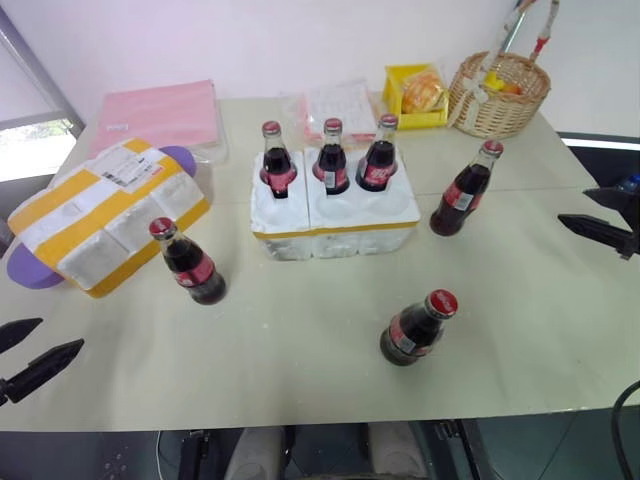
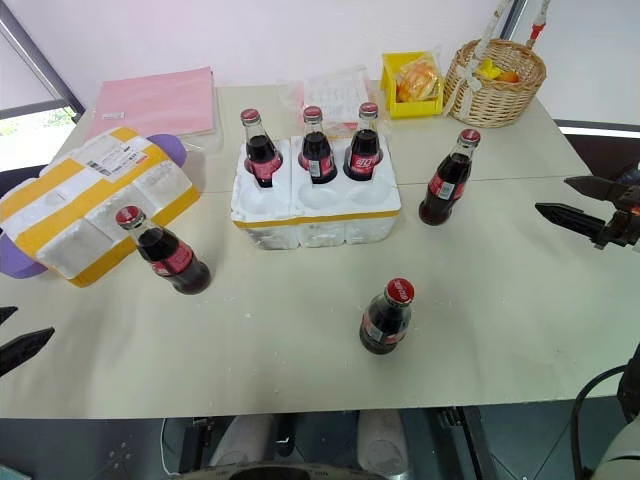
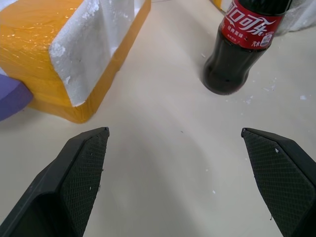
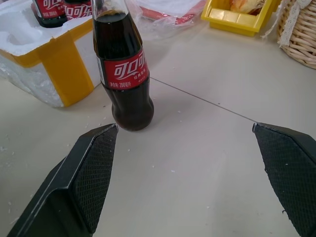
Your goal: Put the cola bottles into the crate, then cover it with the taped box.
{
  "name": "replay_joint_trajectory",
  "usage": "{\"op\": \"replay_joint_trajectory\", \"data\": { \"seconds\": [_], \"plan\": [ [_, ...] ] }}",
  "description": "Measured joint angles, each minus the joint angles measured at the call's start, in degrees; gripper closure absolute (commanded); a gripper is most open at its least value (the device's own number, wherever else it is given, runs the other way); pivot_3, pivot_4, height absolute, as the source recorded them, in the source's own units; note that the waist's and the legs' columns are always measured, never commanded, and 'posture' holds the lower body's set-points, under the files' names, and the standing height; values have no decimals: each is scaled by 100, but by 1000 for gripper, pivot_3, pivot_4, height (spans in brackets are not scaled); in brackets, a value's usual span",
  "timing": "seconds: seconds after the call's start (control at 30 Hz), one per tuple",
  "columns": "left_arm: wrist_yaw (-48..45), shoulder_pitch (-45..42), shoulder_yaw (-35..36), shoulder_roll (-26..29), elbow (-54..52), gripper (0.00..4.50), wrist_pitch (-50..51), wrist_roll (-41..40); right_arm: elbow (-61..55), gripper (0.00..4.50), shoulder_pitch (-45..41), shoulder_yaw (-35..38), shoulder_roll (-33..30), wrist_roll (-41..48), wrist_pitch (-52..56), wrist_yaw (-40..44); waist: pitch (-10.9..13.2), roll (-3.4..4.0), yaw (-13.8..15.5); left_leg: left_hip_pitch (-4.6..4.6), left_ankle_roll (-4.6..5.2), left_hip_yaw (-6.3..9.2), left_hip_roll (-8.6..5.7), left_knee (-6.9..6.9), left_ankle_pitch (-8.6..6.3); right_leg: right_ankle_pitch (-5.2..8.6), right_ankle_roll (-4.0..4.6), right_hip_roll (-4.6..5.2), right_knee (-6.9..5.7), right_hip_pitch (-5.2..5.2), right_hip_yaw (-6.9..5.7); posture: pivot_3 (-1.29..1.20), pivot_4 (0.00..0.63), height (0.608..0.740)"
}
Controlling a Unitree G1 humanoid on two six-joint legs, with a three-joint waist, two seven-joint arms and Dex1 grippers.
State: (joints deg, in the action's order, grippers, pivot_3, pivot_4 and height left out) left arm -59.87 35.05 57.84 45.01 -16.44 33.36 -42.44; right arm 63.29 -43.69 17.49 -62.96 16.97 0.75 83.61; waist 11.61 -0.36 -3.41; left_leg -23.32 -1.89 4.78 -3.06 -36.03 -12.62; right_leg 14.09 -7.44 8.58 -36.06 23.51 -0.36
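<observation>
You are holding both the left hand [image 1: 25,355] and right hand [image 1: 605,215] spread and empty; approaching fast risks toppling the standing cola bottle [image 1: 462,190] beside the crate [image 1: 335,215].

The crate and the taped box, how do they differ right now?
The crate is a low white foam block with open wells on top, three holding cola bottles; the taped box has a closed top with a shipping label. The crate has one yellow band round its upper rim; the taped box is wrapped in several broad yellow bands. The crate sits mid-table; the taped box lies to its left, partly on a purple object. Both are white foam.
</observation>
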Motion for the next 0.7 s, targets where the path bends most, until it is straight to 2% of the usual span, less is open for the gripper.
{"op": "replay_joint_trajectory", "data": {
  "seconds": [0.7],
  "plan": [
    [258, -447, -2, 179, -3, 12, 145, -55, 36, 0, -289, -181, 0, -203, 273, 86, 0, 0, -4, 1, 0, -1, -2, -5, 0, -1, -1, -2, -3, -2, 0, 0, 150, 738]
  ]
}}
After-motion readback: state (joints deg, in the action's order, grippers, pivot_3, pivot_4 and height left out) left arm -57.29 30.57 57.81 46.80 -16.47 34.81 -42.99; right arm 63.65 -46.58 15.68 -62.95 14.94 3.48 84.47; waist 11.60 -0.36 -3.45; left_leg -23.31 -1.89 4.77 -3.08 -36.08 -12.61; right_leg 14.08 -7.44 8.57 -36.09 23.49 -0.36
